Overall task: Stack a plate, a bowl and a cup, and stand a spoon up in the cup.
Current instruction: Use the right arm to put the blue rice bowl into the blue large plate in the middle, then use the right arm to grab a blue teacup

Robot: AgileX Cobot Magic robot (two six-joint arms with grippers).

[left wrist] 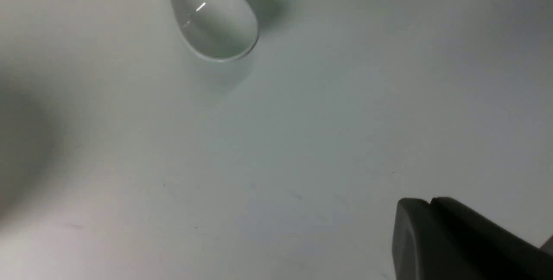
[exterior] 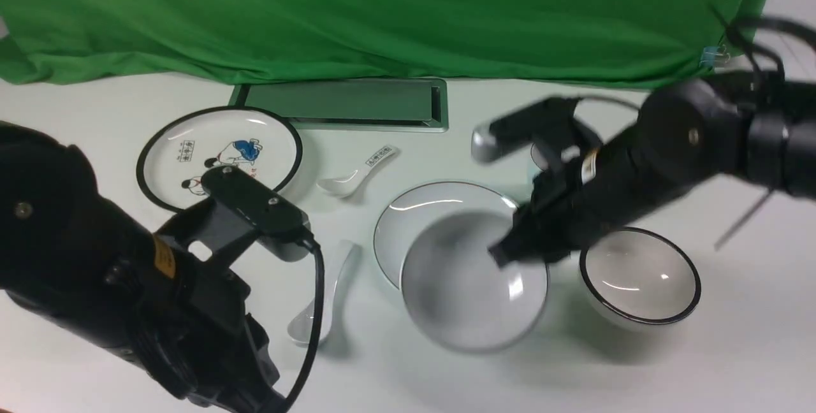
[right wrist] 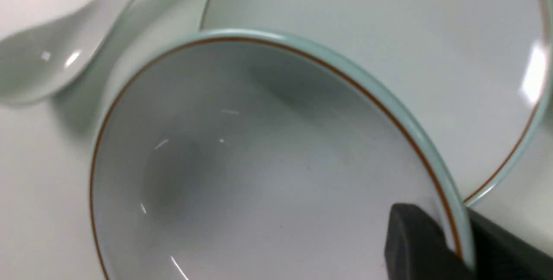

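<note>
Bowl [exterior: 468,295] | we hold it by the rim, right gripper [right wrist: 459,245] clamped across it, partly over the plate [exterior: 417,209] for seating | spoon [left wrist: 216,25] lies near left gripper [left wrist: 432,237], likely next pick; its jaws are shut, empty.

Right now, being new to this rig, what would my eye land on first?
The right gripper pinches the rim of the shallow pale blue-grey bowl, partly over the plain pale blue-green plate at mid-table. The left gripper, shut, hangs near the glossy white ceramic spoon further left.
</note>
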